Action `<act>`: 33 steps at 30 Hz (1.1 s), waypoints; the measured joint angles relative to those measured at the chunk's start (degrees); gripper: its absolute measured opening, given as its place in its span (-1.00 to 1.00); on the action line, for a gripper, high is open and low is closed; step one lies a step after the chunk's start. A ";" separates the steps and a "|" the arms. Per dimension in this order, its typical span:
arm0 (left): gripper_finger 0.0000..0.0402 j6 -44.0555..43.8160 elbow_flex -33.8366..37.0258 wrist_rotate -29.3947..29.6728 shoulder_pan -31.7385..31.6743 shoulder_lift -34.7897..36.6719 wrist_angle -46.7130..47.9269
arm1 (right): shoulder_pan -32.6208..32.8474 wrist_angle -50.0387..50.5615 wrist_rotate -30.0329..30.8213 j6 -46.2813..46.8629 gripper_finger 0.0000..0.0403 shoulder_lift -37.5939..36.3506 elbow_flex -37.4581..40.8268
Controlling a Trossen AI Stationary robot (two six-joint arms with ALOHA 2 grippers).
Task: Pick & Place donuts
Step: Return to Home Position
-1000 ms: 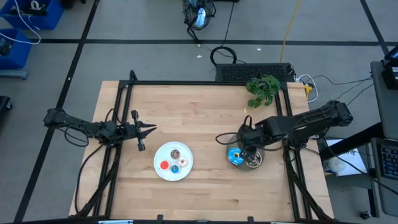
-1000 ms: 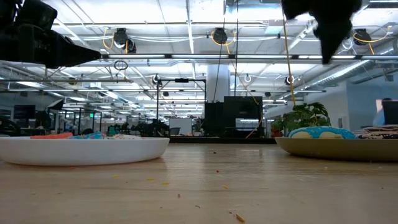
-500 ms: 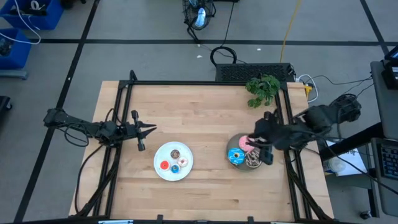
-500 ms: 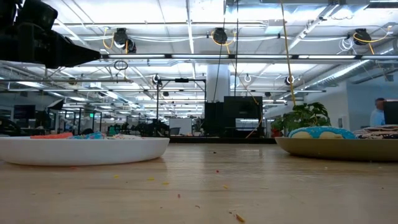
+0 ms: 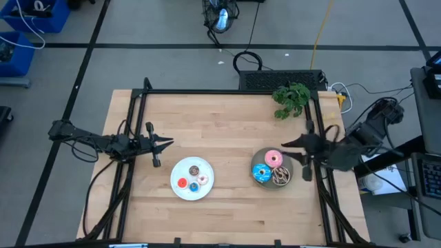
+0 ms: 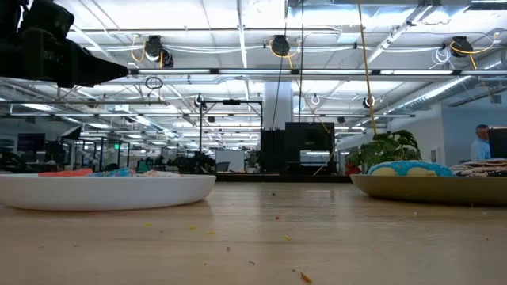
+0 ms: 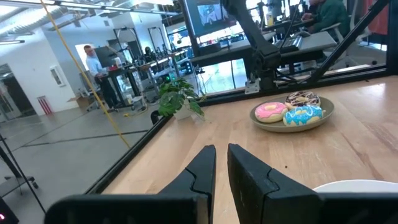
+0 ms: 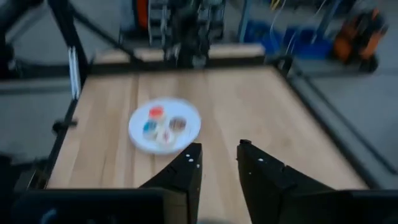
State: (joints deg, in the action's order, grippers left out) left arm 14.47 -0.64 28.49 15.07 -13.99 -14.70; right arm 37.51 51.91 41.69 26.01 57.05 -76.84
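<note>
A wooden surface is being shown from above, with a dark robot arm reaching in from each side. The right gripper is being held at the surface's right edge, pointing inward. Its fingers are being kept a little apart, and nothing is being carried between them. Close in front of its tips a round grey plate is lying, and the three larger donuts are being carried on it. The pink donut is lying nearest this gripper, with the speckled brown donut and the blue sprinkled donut packed close beside it. The left gripper is being held at the left side, pointing inward and waiting. Its fingers are being kept almost together, with only a thin slit between them and nothing pinched. Ahead of it and off to one side, near but apart, a larger white plate is lying. Four small rings are being carried on it: a tiny brown donut, a tiny red donut, a tiny white donut and a tiny blue donut. No donut is being shown loose on the surface. The placing is therefore being judged complete, with only the parking of the right arm seemingly left.
</note>
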 joint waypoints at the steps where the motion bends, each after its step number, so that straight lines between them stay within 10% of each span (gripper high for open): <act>1: -0.76 0.01 0.00 0.00 0.01 0.01 0.00 | 0.60 -2.57 1.76 -1.48 -0.56 -1.60 1.78; 11: -0.76 -1.04 0.00 0.02 0.00 0.00 0.00 | 1.05 -18.38 7.40 -6.45 -0.96 -15.13 22.72; 22: -0.76 2.94 0.00 0.48 0.00 -0.01 0.04 | -5.19 -46.21 -9.55 -21.77 -1.00 -27.33 47.96; 33: -0.76 4.92 -0.02 1.98 0.02 0.04 -3.52 | -6.51 -45.49 -14.95 -33.92 -1.00 -47.21 53.23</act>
State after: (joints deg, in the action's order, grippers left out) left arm 19.39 -0.66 30.47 15.09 -13.96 -18.22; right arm 31.00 6.41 26.74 -7.91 9.83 -23.61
